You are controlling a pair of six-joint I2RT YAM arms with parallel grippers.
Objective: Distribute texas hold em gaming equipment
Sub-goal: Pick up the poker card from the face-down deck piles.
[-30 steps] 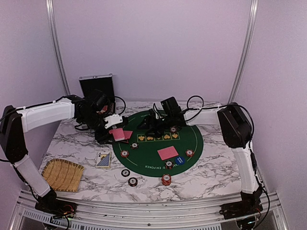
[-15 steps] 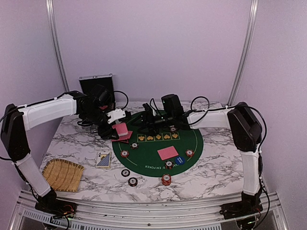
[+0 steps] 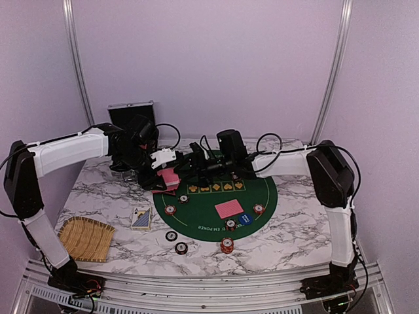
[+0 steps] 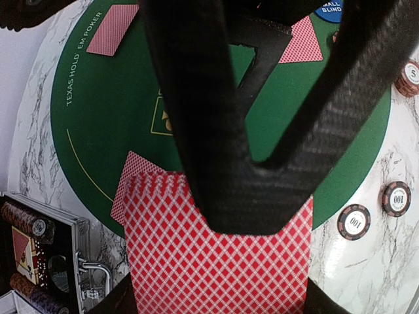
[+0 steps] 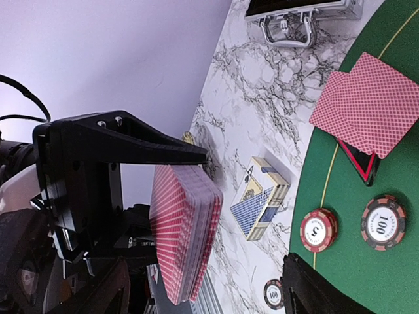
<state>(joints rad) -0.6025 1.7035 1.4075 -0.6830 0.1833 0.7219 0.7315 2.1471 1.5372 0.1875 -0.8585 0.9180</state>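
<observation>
My left gripper [image 3: 166,173] is shut on a deck of red-backed cards [image 4: 216,261], held just above the left edge of the green poker mat [image 3: 216,196]. My right gripper [image 3: 188,165] is open right beside the deck [image 5: 183,232]; one of its black fingers [image 4: 222,131] lies across the deck's top card. Two red-backed cards [image 5: 370,104] lie on the mat under the deck. More cards [image 3: 229,209] lie near a blue small blind button [image 3: 245,219]. Chips [image 3: 170,210] dot the mat; others [image 3: 181,248] lie off it.
The silver case [image 3: 132,118] stands open at the back left, holding chips [image 4: 23,219]. A card box [image 3: 141,218] lies on the marble left of the mat. A woven straw tray [image 3: 85,239] sits at the front left.
My left gripper has carried the deck a little to the right, over the mat's edge. My right gripper has moved left until it meets the deck.
</observation>
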